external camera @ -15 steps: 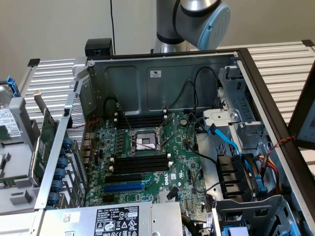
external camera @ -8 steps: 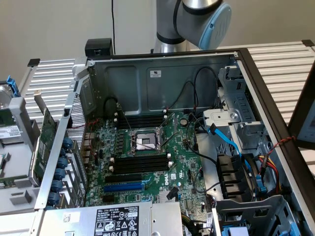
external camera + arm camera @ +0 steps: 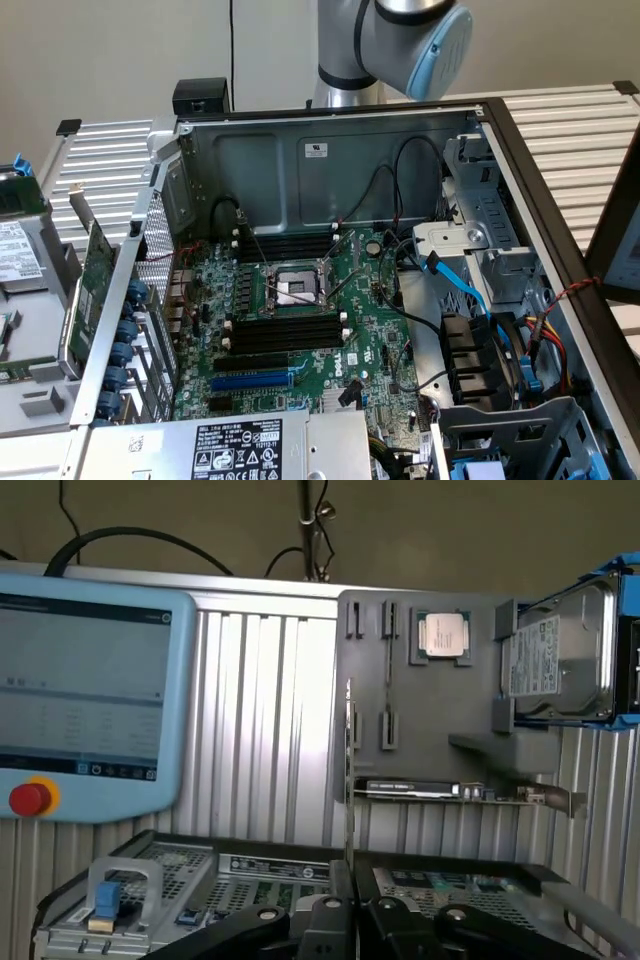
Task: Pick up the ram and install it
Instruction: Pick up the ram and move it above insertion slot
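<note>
The gripper point(image 3: 350, 898) is clenching a thin strip, seemingly the ram point(image 3: 348, 780) edge-on, its long axis pointing straight out from the jaws; the black slots point(image 3: 285, 332) are lying empty inside the case point(image 3: 330, 150).

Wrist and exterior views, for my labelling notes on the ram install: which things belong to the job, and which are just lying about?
Job in hand:
ram, apparently the thin strip seen edge-on in the shut claw
black memory slots

Lying about:
processor chip
hard drive
expansion card
blue pendant
</note>
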Robot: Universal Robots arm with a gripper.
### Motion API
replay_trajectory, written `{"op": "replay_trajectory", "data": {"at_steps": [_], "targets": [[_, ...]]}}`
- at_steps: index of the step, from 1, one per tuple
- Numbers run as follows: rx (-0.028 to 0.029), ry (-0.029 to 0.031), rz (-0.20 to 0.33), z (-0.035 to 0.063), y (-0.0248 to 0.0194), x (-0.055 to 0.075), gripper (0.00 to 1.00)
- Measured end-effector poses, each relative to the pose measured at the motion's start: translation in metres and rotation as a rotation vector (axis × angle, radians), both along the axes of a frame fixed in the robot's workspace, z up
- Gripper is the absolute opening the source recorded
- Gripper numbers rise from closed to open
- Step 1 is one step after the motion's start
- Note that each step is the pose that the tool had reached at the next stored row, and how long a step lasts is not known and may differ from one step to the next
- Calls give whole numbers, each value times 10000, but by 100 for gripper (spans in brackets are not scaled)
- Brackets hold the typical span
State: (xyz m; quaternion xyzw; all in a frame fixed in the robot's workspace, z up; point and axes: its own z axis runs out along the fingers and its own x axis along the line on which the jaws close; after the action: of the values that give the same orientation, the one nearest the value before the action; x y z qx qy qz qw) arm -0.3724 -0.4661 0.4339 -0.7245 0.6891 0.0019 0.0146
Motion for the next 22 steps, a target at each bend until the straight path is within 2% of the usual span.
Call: {"op": "replay_trajectory", "data": {"at_steps": [3,7,15,22], "targets": [[1,12,4,78,0,127,12],[2,21,7,130,-1,308,12],[31,22,12,139,0,673,12],[31,22,19,138,5,993,12]]}}
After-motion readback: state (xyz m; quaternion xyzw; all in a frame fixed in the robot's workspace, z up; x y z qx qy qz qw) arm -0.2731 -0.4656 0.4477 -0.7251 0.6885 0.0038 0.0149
